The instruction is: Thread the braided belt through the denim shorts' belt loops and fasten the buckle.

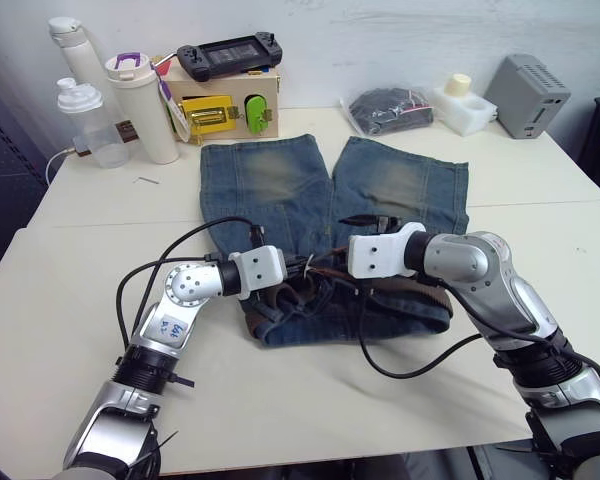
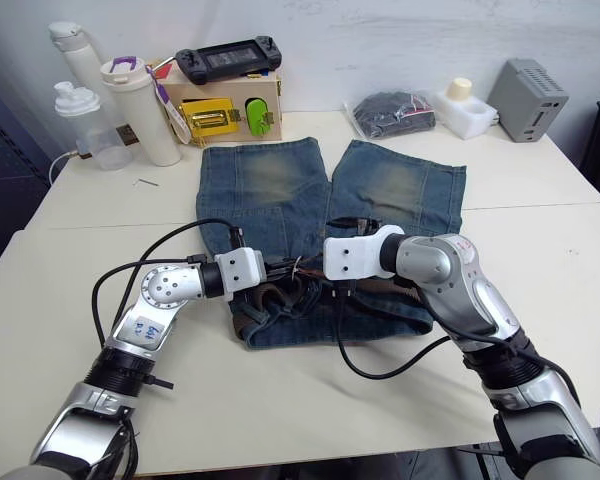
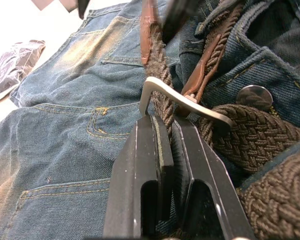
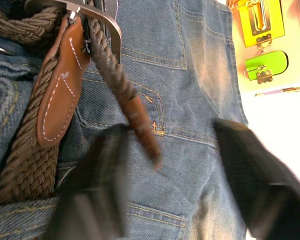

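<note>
At the waistband, left gripper [image 3: 166, 131] clamped on braided belt [image 3: 162, 102] beside buckle [image 3: 182, 100]; right gripper [image 4: 190, 150] agape.

Cream table [image 1: 540, 200] with denim shorts [image 1: 280, 185], bottles [image 1: 95, 125], wooden box [image 1: 225, 105], grey box [image 1: 528, 95].

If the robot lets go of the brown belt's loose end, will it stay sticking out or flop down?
Probably flop. The braided belt is soft woven cord that already bends along the waistband, so it looks limp. Its brown tip seems stiffer and may stay straight. The left gripper pinches the strap shut; the right gripper is open.
</note>
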Controlling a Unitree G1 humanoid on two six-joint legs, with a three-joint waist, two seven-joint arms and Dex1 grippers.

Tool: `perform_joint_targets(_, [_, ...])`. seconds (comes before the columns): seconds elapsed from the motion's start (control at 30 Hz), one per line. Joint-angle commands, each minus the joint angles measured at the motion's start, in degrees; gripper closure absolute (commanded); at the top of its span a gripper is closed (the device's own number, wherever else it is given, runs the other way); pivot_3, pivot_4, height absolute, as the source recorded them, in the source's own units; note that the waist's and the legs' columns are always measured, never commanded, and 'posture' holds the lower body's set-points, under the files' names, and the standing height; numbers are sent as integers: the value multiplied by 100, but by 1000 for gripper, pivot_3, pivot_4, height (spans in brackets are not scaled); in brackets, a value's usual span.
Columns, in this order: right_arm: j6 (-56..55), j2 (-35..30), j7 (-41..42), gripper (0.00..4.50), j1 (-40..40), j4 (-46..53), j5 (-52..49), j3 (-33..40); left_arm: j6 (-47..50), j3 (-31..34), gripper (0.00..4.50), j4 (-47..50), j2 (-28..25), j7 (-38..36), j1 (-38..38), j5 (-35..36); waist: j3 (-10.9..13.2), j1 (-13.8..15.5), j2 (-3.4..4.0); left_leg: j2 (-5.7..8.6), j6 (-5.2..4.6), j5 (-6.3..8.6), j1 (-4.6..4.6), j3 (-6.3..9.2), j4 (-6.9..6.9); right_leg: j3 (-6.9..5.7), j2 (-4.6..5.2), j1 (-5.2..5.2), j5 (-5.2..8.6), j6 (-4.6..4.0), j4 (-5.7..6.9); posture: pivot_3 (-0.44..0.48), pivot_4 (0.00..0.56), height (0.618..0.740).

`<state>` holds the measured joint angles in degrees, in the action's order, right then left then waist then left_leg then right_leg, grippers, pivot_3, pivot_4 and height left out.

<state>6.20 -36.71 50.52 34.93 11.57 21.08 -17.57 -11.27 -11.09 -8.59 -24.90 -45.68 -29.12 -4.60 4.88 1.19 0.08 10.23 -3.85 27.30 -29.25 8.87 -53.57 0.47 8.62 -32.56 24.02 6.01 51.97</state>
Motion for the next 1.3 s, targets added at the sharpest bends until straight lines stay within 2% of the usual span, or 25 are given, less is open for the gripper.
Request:
perform_joint_targets(0.03, [8, -78, 29, 3803, -103, 333, 24, 43, -35, -94, 4500, 65, -50, -5, 2, -50, 0, 2, 0, 0, 0, 0, 0, 0, 1, 0, 0, 0, 0, 0, 0, 0, 150, 646])
perform_joint_targets(0.07, [35, -79, 35, 4274, -132, 353, 29, 42, -40, -92, 4500, 64, -49, -2, -6, -41, 0, 2, 0, 0, 0, 0, 0, 0, 1, 0, 0, 0, 0, 0, 0, 0, 150, 646])
perform_joint_targets(0.1, [61, -81, 28, 4401, -167, 377, 50, 43, -46, -85, 4500, 57, -51, 7, -19, -35, 0, 0, 0, 0, 0, 0, 0, 0, 1, 0, 0, -1, 0, 0, 0, 0, 150, 646])
perform_joint_targets(0.3, [250, -58, 11, 4401, -355, 572, 136, 15, 2, 47, 4500, 69, -81, 62, -75, 66, 0, 3, 0, -1, 0, 0, 0, 0, 3, 0, -1, -1, 0, 0, 0, 0, 150, 646])
perform_joint_targets(0.37, [327, -27, -22, 4500, -412, 616, 153, 25, 341, 190, 3686, 248, -76, -75, -41, 416, 0, 2, 0, -1, 0, 0, 0, 0, 3, 0, -1, -1, 0, 0, 0, 0, 150, 646])
perform_joint_targets(0.47, [512, 48, -156, 4500, -471, 698, 126, 173, 885, 448, 2708, 629, -139, -37, 105, 757, 1, -2, 1, -1, 0, 0, 0, -1, 4, 0, -1, -3, 0, 0, 0, 0, 150, 646])
perform_joint_targets(0.53, [619, 81, -292, 4500, -539, 784, 36, 378, 1579, 771, 1844, 1147, -256, -175, 320, 1358, 2, -7, 1, -2, 0, 0, 0, 0, 7, 0, -2, -4, 0, 0, -1, 0, 150, 646])
perform_joint_targets(0.57, [625, 81, -333, 4500, -598, 848, -32, 468, 1944, 987, 1612, 1423, -310, -248, 436, 1762, 2, -13, 1, -2, 0, 0, 0, 0, 10, 1, -2, -5, 0, 0, -1, 0, 150, 646])
perform_joint_targets(0.7, [589, 132, -456, 4500, -845, 1100, -271, 689, 3042, 1693, 1612, 2006, -493, -275, 712, 2887, 4, -19, 2, -2, 0, 0, 2, 5, 19, 0, -3, -5, 0, 0, -2, 0, 150, 646])
perform_joint_targets(0.8, [557, 117, -528, 4500, -1107, 1285, -371, 787, 3632, 2058, 1612, 2185, -738, -369, 982, 3422, 4, -31, 3, -4, 2, -1, 5, 5, 22, 1, -4, -4, 0, 0, -4, 0, 150, 646])
perform_joint_targets(0.9, [510, 73, -616, 4500, -1333, 1360, -373, 828, 3855, 2120, 2493, 2331, -757, -380, 1134, 3711, 5, -22, 4, -3, 2, -2, 9, 3, 27, 2, -4, -3, 0, 0, -4, 0, 150, 646])
perform_joint_targets(1.03, [503, 73, -714, 4500, -1503, 1464, -421, 932, 4003, 1716, 4381, 2522, -719, -385, 1263, 3628, 5, 17, 4, -3, 1, -2, 8, 2, 25, 3, -3, 0, 0, -1, -8, 0, 150, 646])
perform_joint_targets(1.17, [527, 10, -770, 4500, -1694, 1646, -515, 1088, 3879, 1253, 4451, 2572, -616, -342, 1331, 3363, 6, 15, 4, -3, 1, -2, 8, -2, 26, 5, -1, 0, 0, -1, -10, 0, 150, 646])
perform_joint_targets(1.3, [520, -126, -753, 4500, -2088, 1895, -733, 1497, 3582, 716, 4451, 2440, -851, -583, 1650, 2844, 6, 14, 5, -4, 1, -2, 7, -5, 28, 5, -2, -2, 1, -2, -11, 0, 150, 646])
